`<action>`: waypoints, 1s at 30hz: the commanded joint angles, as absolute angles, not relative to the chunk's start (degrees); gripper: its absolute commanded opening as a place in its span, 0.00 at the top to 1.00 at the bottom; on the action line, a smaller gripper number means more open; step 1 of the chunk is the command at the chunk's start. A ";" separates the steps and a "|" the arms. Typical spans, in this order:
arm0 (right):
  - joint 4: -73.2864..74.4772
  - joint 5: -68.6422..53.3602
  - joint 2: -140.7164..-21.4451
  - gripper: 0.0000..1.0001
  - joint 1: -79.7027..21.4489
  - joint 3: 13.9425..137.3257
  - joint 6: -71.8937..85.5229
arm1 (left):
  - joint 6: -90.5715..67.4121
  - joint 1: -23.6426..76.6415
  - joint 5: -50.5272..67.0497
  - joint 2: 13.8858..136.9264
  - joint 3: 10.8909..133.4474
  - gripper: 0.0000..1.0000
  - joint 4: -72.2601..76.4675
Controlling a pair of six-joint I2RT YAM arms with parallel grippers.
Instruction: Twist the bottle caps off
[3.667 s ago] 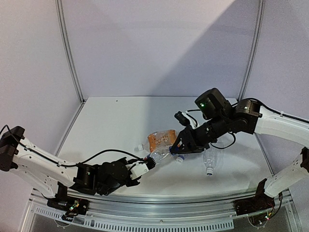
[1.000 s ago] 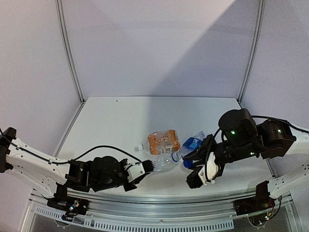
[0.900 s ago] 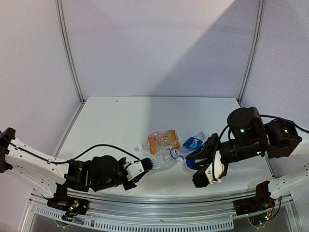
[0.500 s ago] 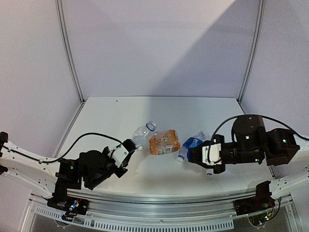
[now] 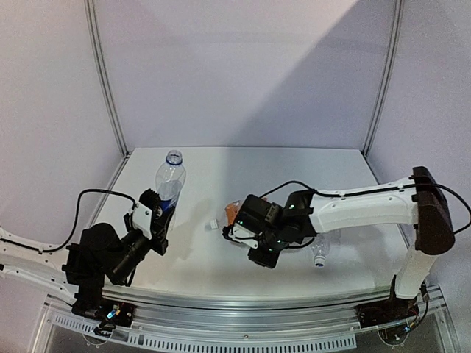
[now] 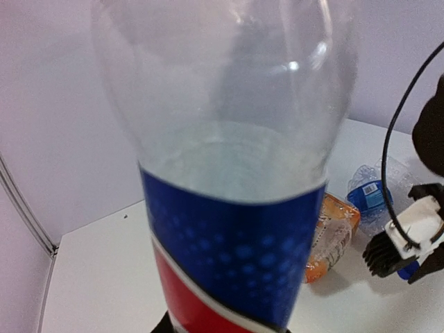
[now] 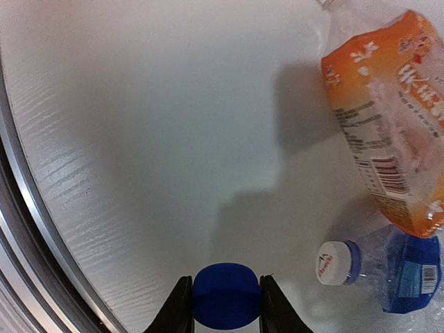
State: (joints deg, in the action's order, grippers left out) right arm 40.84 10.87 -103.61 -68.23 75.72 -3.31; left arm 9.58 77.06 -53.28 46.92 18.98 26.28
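Note:
My left gripper is shut on the lower part of the Pepsi bottle, which it holds upright at the table's left; the neck shows no cap. In the left wrist view the blue and red label fills the lower middle of the frame and hides the fingers. My right gripper is shut on a blue bottle cap just above the table, near its front. In the top view this gripper sits beside the orange bottle. The blue-labelled bottle lies with its white cap on.
A plain clear bottle lies in front of my right arm. The orange bottle lies on its side, neck toward the left. The table's metal front rail runs close under the right gripper. Side posts frame the white walls.
The left gripper lifted the Pepsi bottle from a tilt beside the orange bottle to upright, farther left. The right arm came down toward the table with the blue cap.

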 commanded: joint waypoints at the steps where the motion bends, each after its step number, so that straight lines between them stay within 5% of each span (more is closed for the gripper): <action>1: 43.58 4.08 -109.14 1.00 -67.59 81.80 1.48 | 8.99 76.20 -57.61 44.86 17.78 1.00 28.10; 10: 46.56 -3.56 -122.88 1.00 -66.70 93.61 2.71 | 8.54 76.21 -59.10 38.39 15.01 1.00 30.45; 19: 46.72 -6.26 -122.00 1.00 -66.63 92.45 3.68 | 9.50 76.20 -59.33 37.84 14.72 1.00 31.16; 27: 45.98 -8.57 -122.98 0.76 -66.62 90.74 3.79 | 9.80 76.20 -58.61 40.31 15.09 1.00 31.55; 30: 44.24 -8.44 -121.18 0.60 -66.68 88.96 3.57 | 9.90 76.20 -58.45 41.44 15.37 1.00 31.60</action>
